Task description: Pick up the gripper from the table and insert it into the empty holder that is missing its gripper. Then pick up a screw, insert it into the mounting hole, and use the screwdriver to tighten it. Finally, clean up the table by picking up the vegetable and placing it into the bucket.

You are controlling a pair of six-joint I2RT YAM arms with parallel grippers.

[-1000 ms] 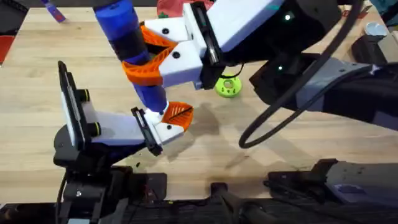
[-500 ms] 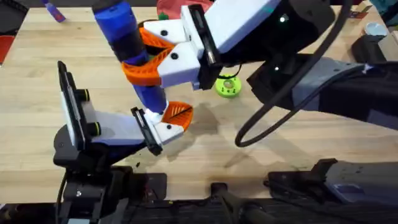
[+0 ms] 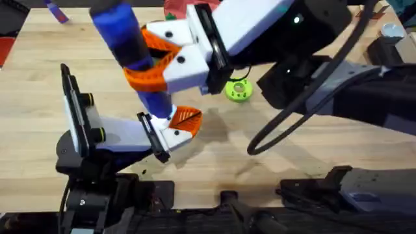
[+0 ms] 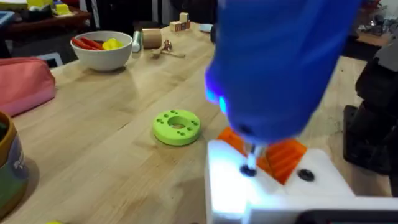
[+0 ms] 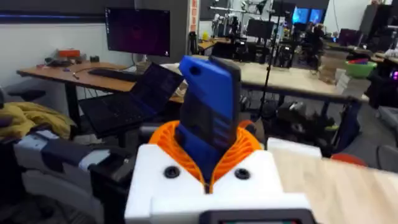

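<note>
Orange gripper (image 3: 185, 119) sits already in my left holder (image 3: 170, 135). My right fingers (image 3: 153, 58) clamp the blue screwdriver (image 3: 127, 45), its bit on the screw (image 4: 249, 170). Vegetable and bucket (image 4: 9, 168) wait.

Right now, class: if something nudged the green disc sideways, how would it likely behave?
The green disc lies flat on the table, so it would probably slide, not roll or tip. It looks like rigid moulded plastic, likely stiff. Its centre hole and small build suggest it is light, though weight cannot be seen.

green disc (image 3: 238, 90) beside open tabletop (image 3: 305, 156)
</note>
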